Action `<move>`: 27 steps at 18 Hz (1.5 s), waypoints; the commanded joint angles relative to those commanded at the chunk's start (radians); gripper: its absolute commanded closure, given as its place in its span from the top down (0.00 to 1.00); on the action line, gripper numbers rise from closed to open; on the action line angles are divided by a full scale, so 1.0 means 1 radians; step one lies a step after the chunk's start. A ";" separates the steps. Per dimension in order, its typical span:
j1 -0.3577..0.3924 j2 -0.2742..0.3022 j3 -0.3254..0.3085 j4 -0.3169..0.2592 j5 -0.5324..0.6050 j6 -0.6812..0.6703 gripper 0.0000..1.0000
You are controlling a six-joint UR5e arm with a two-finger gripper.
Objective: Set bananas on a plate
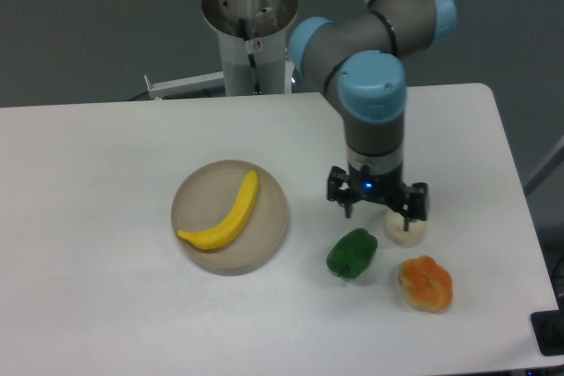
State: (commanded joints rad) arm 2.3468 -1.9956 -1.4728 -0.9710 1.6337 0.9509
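The yellow banana (pixel 226 214) lies diagonally on the round beige-grey plate (pixel 270 235) at the table's left middle. Nothing touches it. My gripper (pixel 377 206) is open and empty. It hangs to the right of the plate, well clear of it, above the green pepper (pixel 352 253) and partly in front of the white pear-like fruit (pixel 407 227).
A lumpy orange-yellow pepper (pixel 426 283) sits near the front right. The arm's base column (pixel 253 37) stands behind the table's far edge. The table's right edge runs close to the fruit group.
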 joint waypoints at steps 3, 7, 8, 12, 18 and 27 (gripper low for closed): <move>0.025 -0.025 0.034 -0.002 0.000 0.046 1.00; 0.072 -0.029 0.051 0.000 0.000 0.130 1.00; 0.078 -0.029 0.051 0.001 0.000 0.150 1.00; 0.088 -0.049 0.083 0.003 0.000 0.210 1.00; 0.086 -0.114 0.161 0.009 0.002 0.226 1.00; 0.075 -0.155 0.198 0.017 0.015 0.246 1.00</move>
State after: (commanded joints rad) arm 2.4222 -2.1506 -1.2748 -0.9541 1.6489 1.1965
